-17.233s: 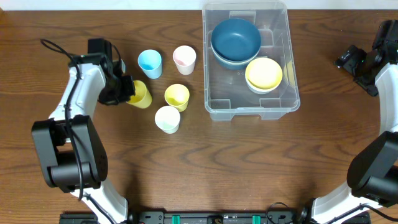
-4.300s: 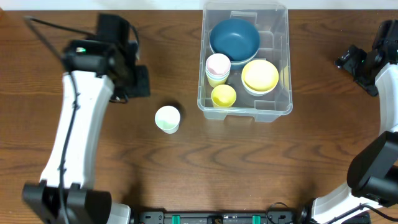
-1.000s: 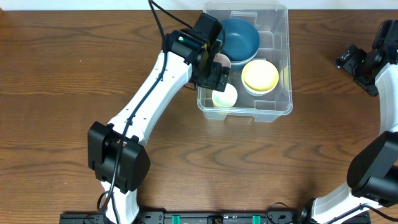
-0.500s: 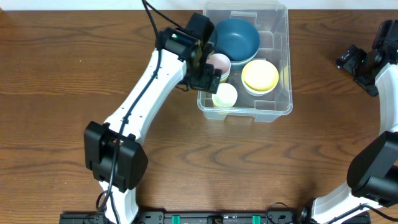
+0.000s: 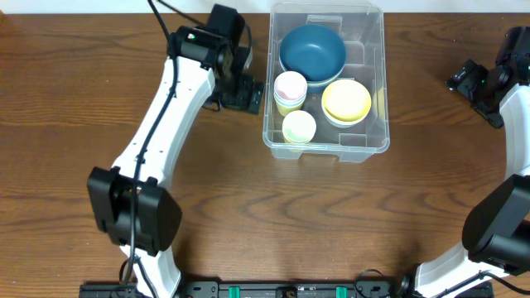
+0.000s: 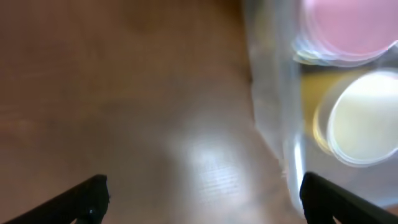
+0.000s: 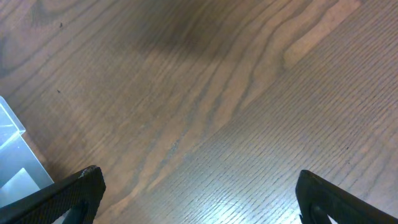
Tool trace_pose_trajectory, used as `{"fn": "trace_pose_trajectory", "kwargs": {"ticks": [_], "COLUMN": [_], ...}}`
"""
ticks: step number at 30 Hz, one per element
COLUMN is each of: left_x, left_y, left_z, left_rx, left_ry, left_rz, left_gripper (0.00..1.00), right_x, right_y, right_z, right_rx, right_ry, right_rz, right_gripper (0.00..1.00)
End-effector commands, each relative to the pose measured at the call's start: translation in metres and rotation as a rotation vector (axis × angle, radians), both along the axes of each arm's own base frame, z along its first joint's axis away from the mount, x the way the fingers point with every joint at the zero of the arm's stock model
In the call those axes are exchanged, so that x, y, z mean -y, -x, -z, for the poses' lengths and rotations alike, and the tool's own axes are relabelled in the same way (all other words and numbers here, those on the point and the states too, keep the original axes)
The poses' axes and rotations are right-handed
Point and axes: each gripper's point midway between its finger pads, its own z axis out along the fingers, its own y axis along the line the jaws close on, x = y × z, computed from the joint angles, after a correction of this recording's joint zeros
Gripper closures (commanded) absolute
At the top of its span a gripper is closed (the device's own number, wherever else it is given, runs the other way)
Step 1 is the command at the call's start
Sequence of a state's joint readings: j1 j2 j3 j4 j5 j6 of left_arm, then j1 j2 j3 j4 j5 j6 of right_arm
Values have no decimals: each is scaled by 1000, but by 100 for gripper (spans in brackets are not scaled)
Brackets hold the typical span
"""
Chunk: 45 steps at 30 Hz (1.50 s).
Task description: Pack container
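Wooden table (image 5: 373, 215), clear rectangular container (image 5: 364, 153) of bowls (image 5: 313, 50), cups (image 5: 290, 87); left fingers (image 6: 87, 196), right fingers (image 7: 78, 190) apart.

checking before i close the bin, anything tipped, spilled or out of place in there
Nothing stands out. Inside the container, the blue bowl, yellow bowl, pink cup stack and pale cup all sit upright, and nothing looks spilled or cracked.

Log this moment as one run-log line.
left gripper: open, empty, beside container | right gripper: open, over table | packed: blue bowl, yellow bowl, pink cup, pale cup
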<state>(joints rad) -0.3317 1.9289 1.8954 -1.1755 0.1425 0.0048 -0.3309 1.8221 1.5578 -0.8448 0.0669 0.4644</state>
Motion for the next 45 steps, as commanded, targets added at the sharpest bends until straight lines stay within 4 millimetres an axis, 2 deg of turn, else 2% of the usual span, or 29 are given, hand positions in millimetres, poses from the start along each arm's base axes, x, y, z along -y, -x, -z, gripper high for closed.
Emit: {"fn": "trace_pose_trajectory", "kwargs": {"ticks": [1,3,6,12,19,26,33,40,45], "left_x": [-2,-6,-18,-52,-97,-128,-147,-163,-167], "left_y": [1,3,16,49,92,130,146,152,153], "left_z": [-43,-55,-59,-45,-35,-16,-1,-4,-2], "left_rx": [181,262,341,553,898,1113,1211,1292,1310], "left_ry": [5,22,41,85,192,187,160,130,117], "left_rz": [113,113,92,16,-173,-252,-311,-361,-371], "left_gripper": [2,2,2,2,2,2,2,2,2], "right_x": [1,1,1,1,1,1,1,2,2], "right_y": [1,1,1,1,1,1,1,1,1], "right_z": [0,0,0,0,0,0,0,0,0], "right_rx": [1,1,1,0,1,1,0,0,1], "right_ry": [-2,-2,-2,-2,-2,-2,-2,-2,-2], "right_rz": [16,16,16,16,16,16,16,16,17], "right_gripper": [1,1,1,1,1,1,1,1,1]}}
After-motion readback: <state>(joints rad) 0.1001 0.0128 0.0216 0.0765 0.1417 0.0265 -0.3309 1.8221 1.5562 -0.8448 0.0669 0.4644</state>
